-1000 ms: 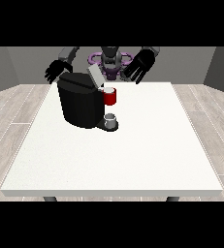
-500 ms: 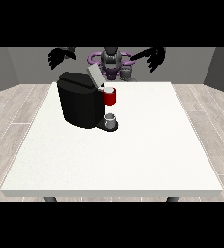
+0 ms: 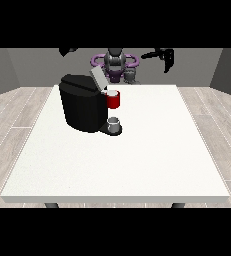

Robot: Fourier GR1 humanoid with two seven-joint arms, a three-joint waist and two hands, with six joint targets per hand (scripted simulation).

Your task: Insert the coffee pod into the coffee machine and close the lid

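Front view shows the coffee machine (image 3: 84,106) with its lid (image 3: 98,78) raised; no coffee pod is clearly visible. Hand at the view's right (image 3: 167,57) hangs high, fingers relaxed; the other hand (image 3: 67,50) is unreadable. Risk: shutting the lid without a pod

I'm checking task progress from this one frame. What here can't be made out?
- Hand at the view's left: mostly cut off by the top band, front view; finger pose unknowable.
- Coffee pod: none can be told apart; whether one sits inside the red holder is too small to see.
- Far side of the coffee machine: hidden by its own body.
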